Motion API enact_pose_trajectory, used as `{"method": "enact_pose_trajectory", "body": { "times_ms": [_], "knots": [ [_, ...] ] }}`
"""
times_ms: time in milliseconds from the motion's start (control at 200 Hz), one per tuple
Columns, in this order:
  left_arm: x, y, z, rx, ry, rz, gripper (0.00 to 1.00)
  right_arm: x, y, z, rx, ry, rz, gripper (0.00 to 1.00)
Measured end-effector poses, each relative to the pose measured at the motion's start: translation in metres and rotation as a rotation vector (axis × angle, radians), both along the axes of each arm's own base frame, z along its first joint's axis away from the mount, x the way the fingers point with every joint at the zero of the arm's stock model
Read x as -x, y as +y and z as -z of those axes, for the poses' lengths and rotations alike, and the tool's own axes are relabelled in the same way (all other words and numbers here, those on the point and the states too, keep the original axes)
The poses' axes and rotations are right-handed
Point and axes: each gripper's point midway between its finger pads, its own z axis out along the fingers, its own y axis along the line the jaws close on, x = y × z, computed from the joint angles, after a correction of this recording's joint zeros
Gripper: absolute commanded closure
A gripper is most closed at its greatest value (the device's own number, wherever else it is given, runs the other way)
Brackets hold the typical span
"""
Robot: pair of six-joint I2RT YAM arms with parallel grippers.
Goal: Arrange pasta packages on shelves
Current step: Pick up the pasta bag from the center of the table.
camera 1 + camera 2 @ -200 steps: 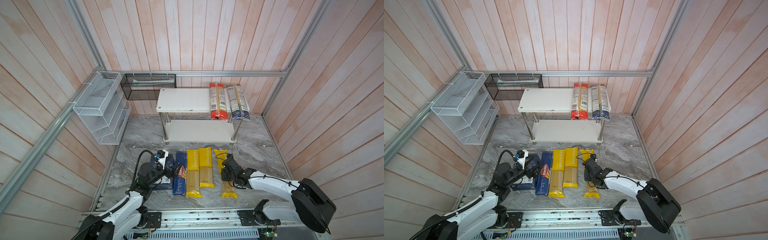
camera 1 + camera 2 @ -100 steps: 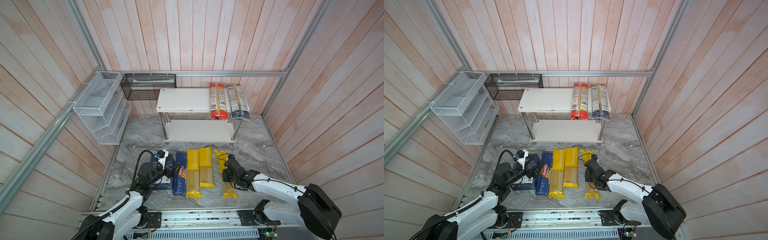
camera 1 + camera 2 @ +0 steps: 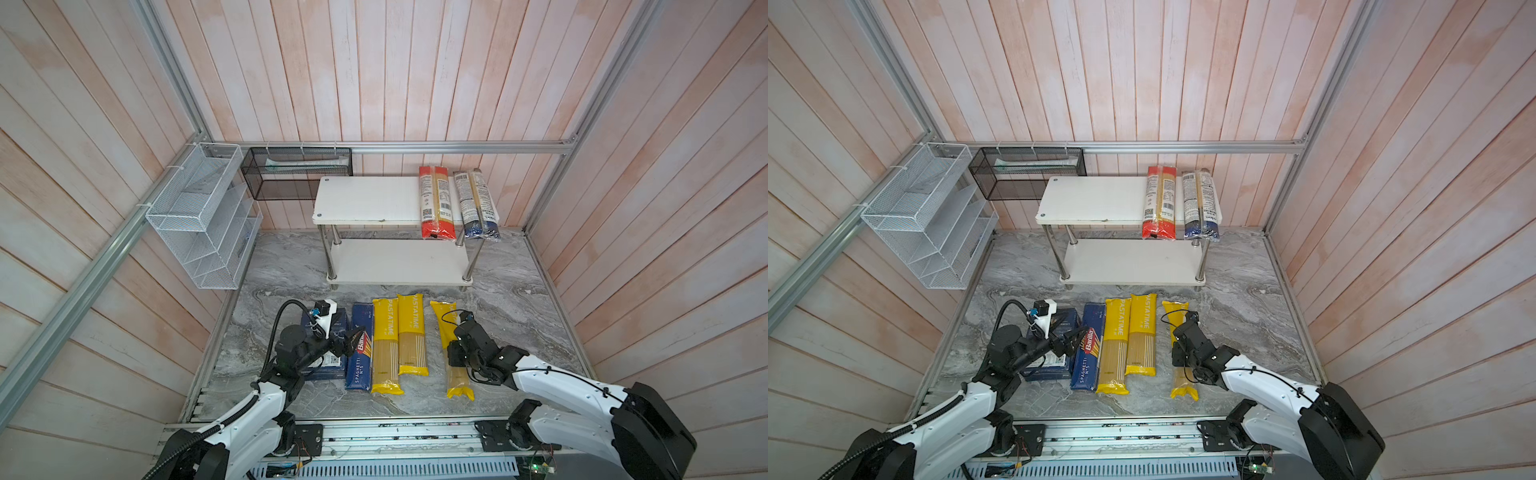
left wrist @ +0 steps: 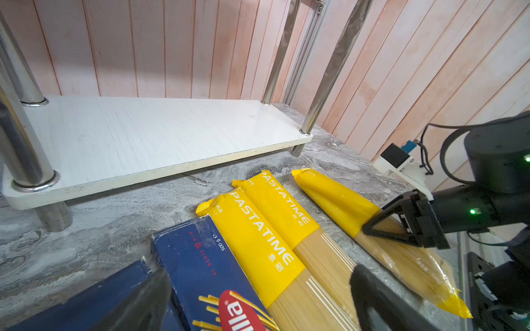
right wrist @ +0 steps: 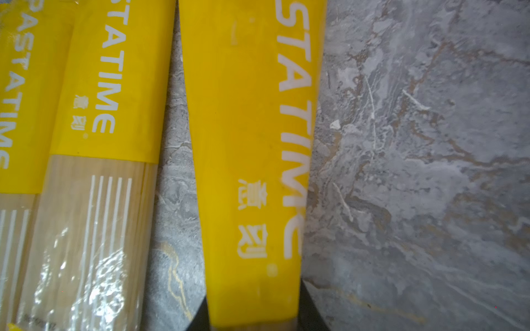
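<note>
Gripping the rightmost yellow PASTATIME spaghetti bag (image 3: 459,380) across its middle, my right gripper (image 3: 456,355) is clamped tight; the bag lies on the grey marble tabletop (image 3: 519,316). Its long axis points at the white lower shelf board (image 3: 399,262) straight ahead, and the right arm is nearer. My left gripper (image 3: 352,338) hangs wide apart and empty over a dark blue Barilla box (image 3: 360,365). The right wrist view crops the fingertips, so I cannot tell whether the bag is lifted.

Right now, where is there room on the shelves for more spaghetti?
The lower shelf is all bare. The top shelf is bare from the black mesh basket end up to the red-ended bag; beside that, the dark-blue-ended bag fills the rest. Down on the floor, boxes and yellow bags lie crowded together.
</note>
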Motion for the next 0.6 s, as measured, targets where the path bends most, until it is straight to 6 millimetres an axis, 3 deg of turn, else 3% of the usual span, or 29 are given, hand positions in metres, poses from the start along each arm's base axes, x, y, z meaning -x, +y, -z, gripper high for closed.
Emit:
{"method": "enact_pose_trajectory", "body": {
  "times_ms": [600],
  "knots": [
    [0.0, 0.0, 0.0, 0.0, 0.0, 0.0, 0.0, 0.002, 0.0, -0.017, -0.077, -0.057, 0.0, 0.83]
  ]
}}
